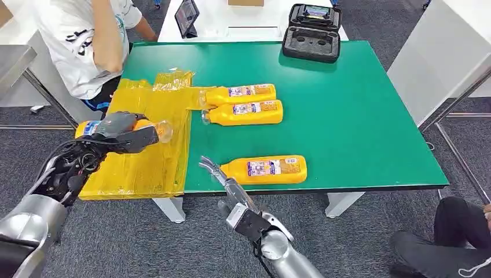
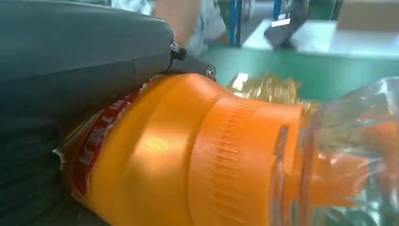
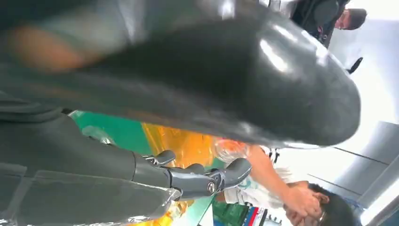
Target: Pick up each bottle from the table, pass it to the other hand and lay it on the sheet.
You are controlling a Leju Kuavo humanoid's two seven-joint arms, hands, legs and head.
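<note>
Left hand (image 1: 118, 132) grips bottle (image 1: 151, 128) above sheet (image 1: 145, 162).

The right half of the green counter (image 1: 370, 116) is bare, but two bottles (image 1: 243, 104) lie by the yellow sheet (image 1: 145, 162) and a black case (image 1: 311, 33) sits far back.

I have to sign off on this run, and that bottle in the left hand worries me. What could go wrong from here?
1. The left hand holds the bottle above the yellow sheet, near its outer edge; let go carelessly, it may roll off onto the floor.
2. The right hand is stretched out beside the front bottle, near the table's front edge; a nudge could push it off.
</note>
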